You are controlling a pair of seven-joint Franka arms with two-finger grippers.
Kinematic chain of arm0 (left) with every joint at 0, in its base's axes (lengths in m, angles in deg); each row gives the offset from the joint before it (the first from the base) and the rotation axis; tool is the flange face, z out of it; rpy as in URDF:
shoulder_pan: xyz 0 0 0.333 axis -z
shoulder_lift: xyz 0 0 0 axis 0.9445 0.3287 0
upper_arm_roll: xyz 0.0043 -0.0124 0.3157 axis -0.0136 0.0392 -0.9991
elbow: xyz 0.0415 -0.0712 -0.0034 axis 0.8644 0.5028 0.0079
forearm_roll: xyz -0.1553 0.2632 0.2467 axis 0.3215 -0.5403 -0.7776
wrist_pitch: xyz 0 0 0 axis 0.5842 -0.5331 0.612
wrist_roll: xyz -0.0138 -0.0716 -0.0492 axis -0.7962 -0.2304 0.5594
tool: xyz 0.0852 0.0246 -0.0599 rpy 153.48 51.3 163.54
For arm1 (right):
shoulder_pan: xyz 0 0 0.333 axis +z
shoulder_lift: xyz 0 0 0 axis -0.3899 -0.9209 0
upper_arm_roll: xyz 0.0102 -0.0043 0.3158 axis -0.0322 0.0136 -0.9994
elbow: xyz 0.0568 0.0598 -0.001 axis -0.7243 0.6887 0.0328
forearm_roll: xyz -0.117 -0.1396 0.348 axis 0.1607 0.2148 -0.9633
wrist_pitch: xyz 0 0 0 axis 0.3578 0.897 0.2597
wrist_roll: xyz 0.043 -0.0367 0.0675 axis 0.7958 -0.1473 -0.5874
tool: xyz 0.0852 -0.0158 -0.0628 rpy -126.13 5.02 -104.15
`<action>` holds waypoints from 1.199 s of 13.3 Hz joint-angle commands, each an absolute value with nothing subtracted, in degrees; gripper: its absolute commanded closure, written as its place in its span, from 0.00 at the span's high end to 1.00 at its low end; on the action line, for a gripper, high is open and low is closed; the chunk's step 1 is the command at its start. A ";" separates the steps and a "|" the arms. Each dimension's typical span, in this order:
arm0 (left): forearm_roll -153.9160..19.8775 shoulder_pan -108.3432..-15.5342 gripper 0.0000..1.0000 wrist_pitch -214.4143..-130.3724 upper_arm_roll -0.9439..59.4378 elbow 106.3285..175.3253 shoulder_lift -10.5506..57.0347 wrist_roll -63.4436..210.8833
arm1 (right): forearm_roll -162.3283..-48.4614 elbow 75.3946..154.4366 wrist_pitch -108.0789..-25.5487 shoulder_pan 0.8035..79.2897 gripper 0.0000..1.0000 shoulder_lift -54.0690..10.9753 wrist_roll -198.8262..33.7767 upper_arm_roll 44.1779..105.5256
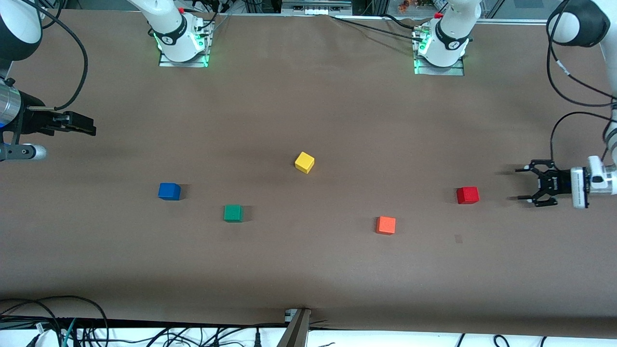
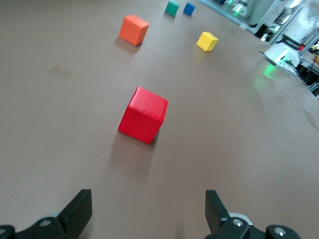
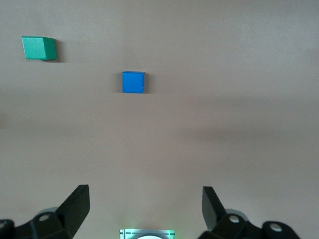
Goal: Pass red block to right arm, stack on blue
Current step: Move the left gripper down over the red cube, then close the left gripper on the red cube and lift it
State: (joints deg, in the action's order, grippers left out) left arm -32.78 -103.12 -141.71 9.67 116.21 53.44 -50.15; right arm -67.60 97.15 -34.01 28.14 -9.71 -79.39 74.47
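Operator: Status of both arms?

Technician: Left end effector (image 1: 519, 184) stands wide and empty, low near the desk (image 1: 308, 270) edge, just beside the red block (image 1: 467, 195). Right end effector (image 1: 79, 124) waits, wide and empty, at its own end.

Operator: Procedure?

Technician: Advance level, centre the block between the fingers (image 2: 79, 209), grip on 2 flat faces. Open room surrounds it — orange cube (image 1: 385, 225) well apart. Blue cube (image 1: 169, 191) sits toward the right arm's end, green cube (image 1: 233, 213) near.

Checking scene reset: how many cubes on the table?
5, none stacked or held. Red block by the left arm's end; orange cube nearest the camera; yellow cube mid-table, farthest; green cube beside it toward the right arm; blue nearest that arm's end.
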 commanded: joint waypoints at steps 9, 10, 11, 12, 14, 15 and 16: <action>-23.10 -103.07 1.00 -137.76 16.72 109.32 64.50 -64.38 | -67.67 96.14 -34.16 27.69 1.00 -10.21 -82.06 74.32; -22.75 -102.81 1.00 -137.76 17.24 109.32 64.94 -66.39 | -67.67 96.14 -34.16 27.69 1.00 -10.21 -81.98 74.32; -21.79 -102.63 1.00 -137.85 17.42 109.32 65.29 -68.41 | -67.67 96.14 -34.16 27.61 1.00 -10.30 -81.98 74.32; -21.17 -102.63 1.00 -137.85 17.43 109.32 65.91 -70.09 | -67.67 96.14 -34.16 27.61 1.00 -10.30 -81.80 74.32; -20.03 -102.28 1.00 -137.85 17.51 109.32 66.87 -72.03 | -67.67 96.14 -34.07 27.69 1.00 -10.30 -81.98 74.41; -19.76 -101.93 1.00 -137.85 17.51 109.40 67.31 -73.60 | -67.67 96.14 -34.07 27.69 1.00 -10.30 -81.98 74.33; -19.67 -101.84 1.00 -137.76 17.60 109.41 68.10 -74.92 | -67.67 96.14 -34.07 27.69 1.00 -10.30 -81.98 74.32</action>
State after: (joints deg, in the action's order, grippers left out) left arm -21.22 -102.41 -138.85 17.81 111.33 65.88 -69.44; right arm -67.60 97.15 -34.26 28.10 -9.82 -80.91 74.48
